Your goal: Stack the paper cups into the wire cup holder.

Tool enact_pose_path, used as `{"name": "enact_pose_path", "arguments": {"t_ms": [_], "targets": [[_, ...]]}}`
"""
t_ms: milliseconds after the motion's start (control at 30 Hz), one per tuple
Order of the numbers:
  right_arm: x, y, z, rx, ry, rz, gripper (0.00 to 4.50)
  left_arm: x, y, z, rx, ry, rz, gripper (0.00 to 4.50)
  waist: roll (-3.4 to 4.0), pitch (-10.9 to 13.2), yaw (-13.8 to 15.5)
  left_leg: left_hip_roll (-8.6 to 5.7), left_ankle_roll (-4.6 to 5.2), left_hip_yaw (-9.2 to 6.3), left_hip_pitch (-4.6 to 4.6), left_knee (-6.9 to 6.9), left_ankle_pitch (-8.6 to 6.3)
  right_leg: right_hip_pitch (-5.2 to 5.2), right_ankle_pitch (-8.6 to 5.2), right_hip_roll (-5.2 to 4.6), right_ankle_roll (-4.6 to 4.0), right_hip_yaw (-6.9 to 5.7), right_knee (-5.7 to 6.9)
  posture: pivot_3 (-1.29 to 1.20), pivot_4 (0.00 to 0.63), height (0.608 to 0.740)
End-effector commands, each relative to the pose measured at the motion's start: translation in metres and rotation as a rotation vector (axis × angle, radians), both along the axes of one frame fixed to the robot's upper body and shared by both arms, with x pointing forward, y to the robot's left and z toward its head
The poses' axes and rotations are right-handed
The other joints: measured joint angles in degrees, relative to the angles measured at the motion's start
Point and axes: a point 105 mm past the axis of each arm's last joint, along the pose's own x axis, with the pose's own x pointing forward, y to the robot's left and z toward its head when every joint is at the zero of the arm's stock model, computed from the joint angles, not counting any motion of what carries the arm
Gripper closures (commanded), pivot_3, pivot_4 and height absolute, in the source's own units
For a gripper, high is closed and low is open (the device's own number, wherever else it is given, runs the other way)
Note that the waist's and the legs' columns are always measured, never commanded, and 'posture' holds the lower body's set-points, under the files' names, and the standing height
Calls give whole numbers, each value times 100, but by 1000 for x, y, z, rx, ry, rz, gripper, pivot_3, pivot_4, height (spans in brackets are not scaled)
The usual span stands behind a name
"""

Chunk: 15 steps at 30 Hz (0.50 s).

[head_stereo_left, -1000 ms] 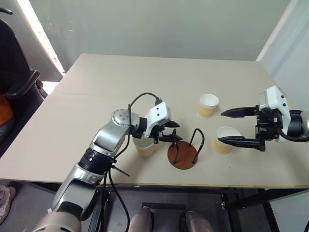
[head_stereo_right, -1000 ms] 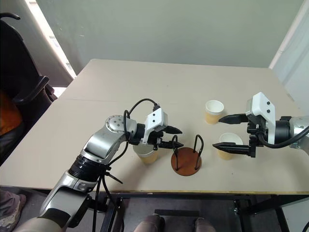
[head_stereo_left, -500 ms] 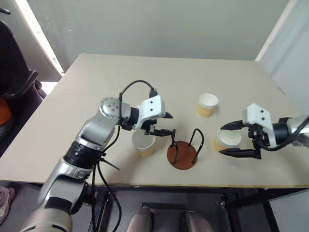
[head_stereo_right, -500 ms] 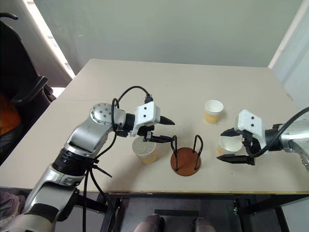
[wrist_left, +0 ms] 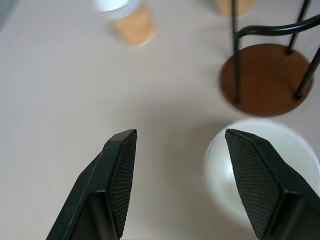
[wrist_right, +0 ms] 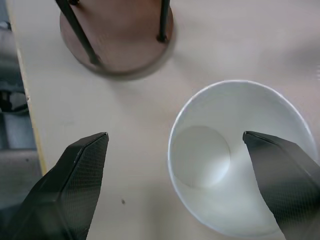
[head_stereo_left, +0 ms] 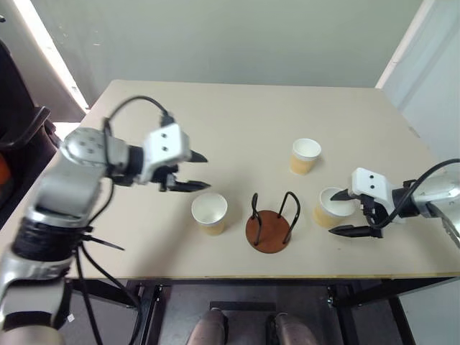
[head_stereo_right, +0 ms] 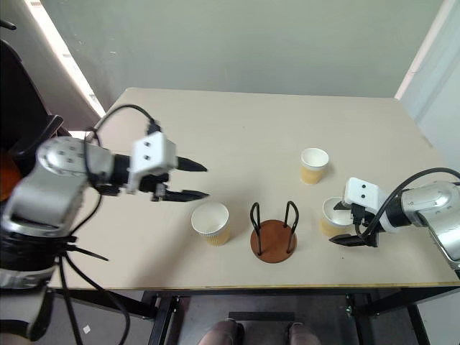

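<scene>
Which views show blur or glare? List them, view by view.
Left eye view: bright glare strip at the upper left, left arm smeared. Left wrist view: far paper cup and wire cup holder soft. Right wrist view: paper cup sharp, right gripper's fingers slightly soft.

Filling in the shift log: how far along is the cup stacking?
Done: nothing; the holder is empty. In hand: the open right gripper straddles the nearest cup, not yet gripping. Left: all three cups, including the left cup and far cup.
</scene>
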Motion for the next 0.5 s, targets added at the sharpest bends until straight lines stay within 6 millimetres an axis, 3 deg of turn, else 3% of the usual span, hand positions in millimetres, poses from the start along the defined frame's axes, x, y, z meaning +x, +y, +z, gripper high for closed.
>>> {"name": "enact_pose_path", "arguments": {"t_ms": [33, 100, 200, 233, 300, 500], "targets": [[1, 2, 1, -38, -29, 24, 0, -22, -4, 9, -26, 9, -65, 548, 0, 0, 0, 0, 2, 0, 0, 0, -7, 0, -3, 0, -4, 0, 0, 0, 150, 740], [3, 6, 0, -37, -32, 35, 0, -27, -6, 3, -18, 15, -69, 25, 0, 0, 0, 0, 1, 0, 0, 2, -13, 1, -6, -1, -9, 0, 0, 0, 150, 740], [6, 8, -2, -54, -36, 42, 0, -31, -7, -1, -21, 24, -73, 25, 0, 0, -11, 1, -7, 0, 8, 4, -19, 0, -9, -1, -14, 1, 8, 0, 150, 740], [7, 8, -2, -60, -41, 44, 185, -32, -7, -1, -23, 24, -66, 2, 0, 0, -12, 4, -8, 0, 11, 4, -19, 0, -9, -1, -17, 0, 9, 0, 150, 740], [9, 9, -2, -67, -46, 47, 613, -32, -5, -2, -23, 24, -54, 0, 1, 0, -17, 5, -8, 0, 16, 3, -18, 0, -14, -1, -27, -1, 15, 0, 150, 740], [11, 9, 13, -95, -85, 86, 2752, -33, 2, -2, -24, 25, -13, 0, 2, 1, -43, 7, -17, 1, 25, -1, -24, 0, -28, 0, -55, 0, 19, 0, 150, 740]]}}
